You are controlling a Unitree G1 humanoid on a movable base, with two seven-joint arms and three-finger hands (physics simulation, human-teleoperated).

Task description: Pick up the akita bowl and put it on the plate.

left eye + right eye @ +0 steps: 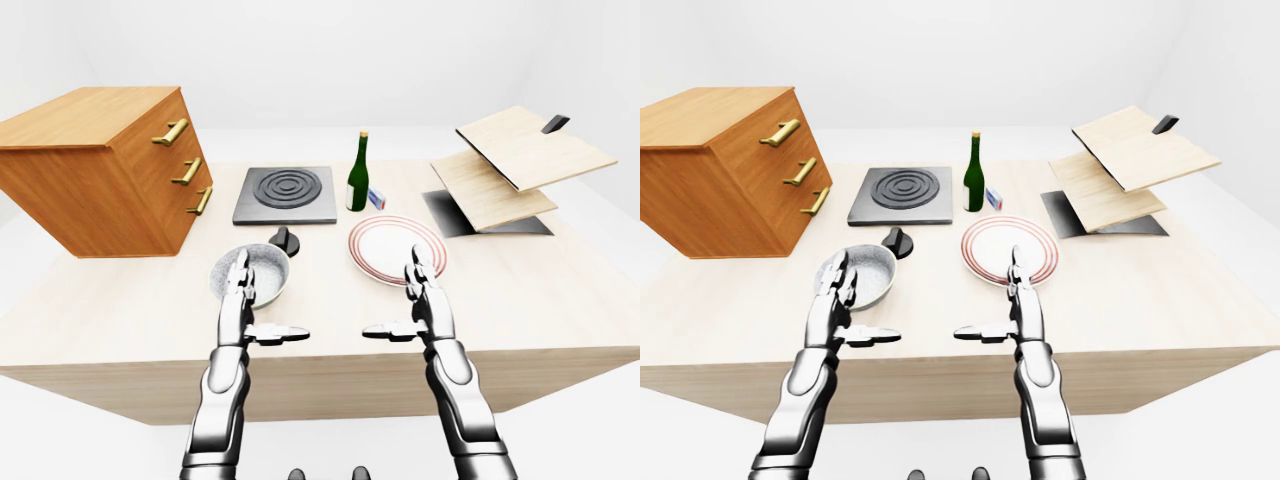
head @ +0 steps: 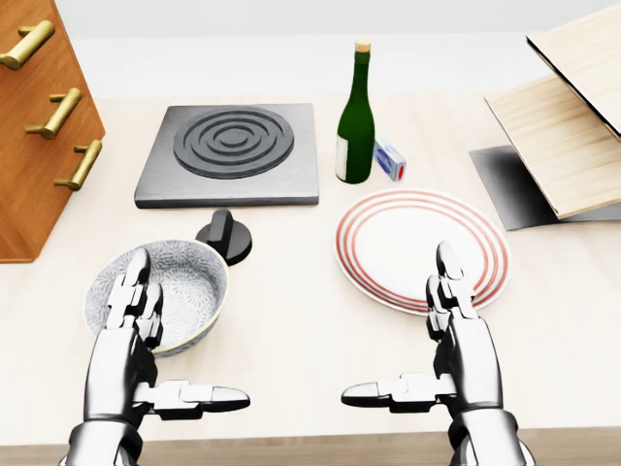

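Observation:
The akita bowl [image 2: 184,286], grey with a speckled white inside, stands on the table at the head view's lower left. The white plate [image 2: 388,238] with red rings lies to its right. My left hand [image 2: 165,359] hovers open over the bowl's near rim, fingers upright and thumb pointing right. Just below the plate's near edge, my right hand [image 2: 417,349] is open too, thumb pointing left. Neither hand holds anything.
A black stove plate [image 2: 231,153] with a knob [image 2: 224,236] below it lies above the bowl. A green bottle [image 2: 355,121] and a small box [image 2: 390,159] stand above the plate. A wooden drawer cabinet [image 1: 100,165] sits at left, a tilted wooden rack [image 1: 515,165] at right.

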